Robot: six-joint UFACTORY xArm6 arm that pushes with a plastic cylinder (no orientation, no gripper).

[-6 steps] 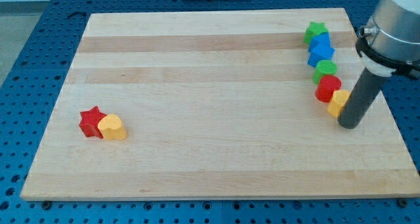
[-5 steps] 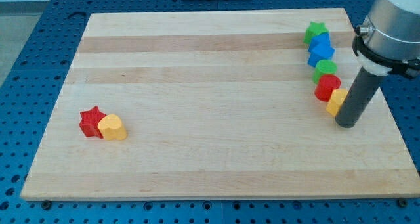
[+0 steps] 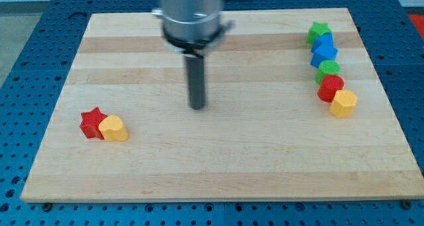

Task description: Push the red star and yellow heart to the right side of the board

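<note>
Rod-ended and with nothing to grasp, my tip (image 3: 197,107) moves over bare board (image 3: 218,166) near the frame's centre, touching no block. Nearest the bottom, at lower left, the red star (image 3: 91,122) and yellow heart (image 3: 114,128) sit touching. Toward the upper right a column runs upward: yellow block (image 3: 343,103), red block (image 3: 330,89), green block (image 3: 328,70), two blue blocks (image 3: 324,51), green star (image 3: 318,32)

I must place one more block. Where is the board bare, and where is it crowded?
Bare: the stretch between my tip and the right-edge column, and below it. Crowded: that column, green star to yellow block; red star touches yellow heart.
</note>
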